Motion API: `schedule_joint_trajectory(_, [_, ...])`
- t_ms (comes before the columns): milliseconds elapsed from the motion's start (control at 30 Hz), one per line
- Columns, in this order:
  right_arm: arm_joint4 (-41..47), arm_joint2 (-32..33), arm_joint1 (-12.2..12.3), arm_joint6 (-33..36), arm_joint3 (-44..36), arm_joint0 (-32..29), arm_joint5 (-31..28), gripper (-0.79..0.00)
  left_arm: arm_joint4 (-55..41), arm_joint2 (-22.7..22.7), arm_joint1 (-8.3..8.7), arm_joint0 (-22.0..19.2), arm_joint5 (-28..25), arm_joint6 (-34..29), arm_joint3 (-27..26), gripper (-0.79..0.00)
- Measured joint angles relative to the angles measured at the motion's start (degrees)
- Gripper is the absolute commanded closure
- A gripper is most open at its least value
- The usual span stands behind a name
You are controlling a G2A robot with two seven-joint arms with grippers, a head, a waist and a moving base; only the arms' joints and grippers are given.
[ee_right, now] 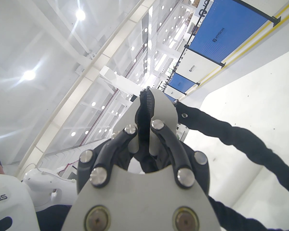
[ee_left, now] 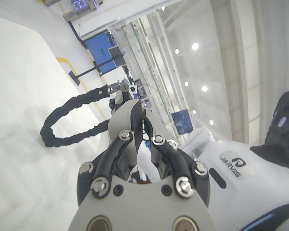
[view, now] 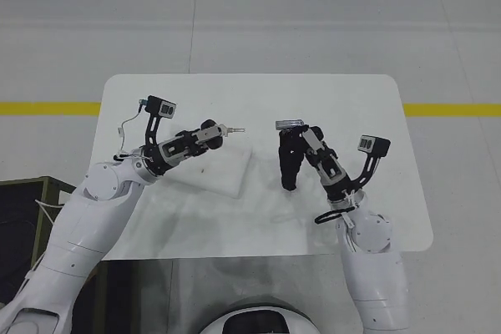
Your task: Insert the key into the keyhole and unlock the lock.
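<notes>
A small silver key (view: 234,130) was held level in the left gripper (ee_left: 141,108), tip pointed toward the lock (view: 291,125). The lock's round keyhole (ee_left: 123,87) was faced toward it, apart. Its black sleeved chain (view: 289,171) was hung looped beneath the right gripper (ee_right: 146,97).

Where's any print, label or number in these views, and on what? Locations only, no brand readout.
Blue wall panel: white logo plus one brand word, legible.
White panel below it: small logo mark, too small to read.
Arm shell sticker: logo plus one brand word, legible.
Blue board: tiny print, too small to read.
Key, lock: no print visible.
No numbers legible.
</notes>
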Motion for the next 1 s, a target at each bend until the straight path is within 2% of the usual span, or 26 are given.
schedule_joint_trajectory(133, [-2.9,-1.8,0.1,-3.5,0.7,0.0,-2.1,0.0,0.7,0.9,-0.76,1.1,1.8,2.8,-1.2,0.0])
schedule_joint_trajectory(1000, [-10.2,-6.1,1.7,-10.2,2.7,0.4,-6.9,0.0,6.0,-1.3,-3.38,1.8,4.8,1.9,-1.2,0.0])
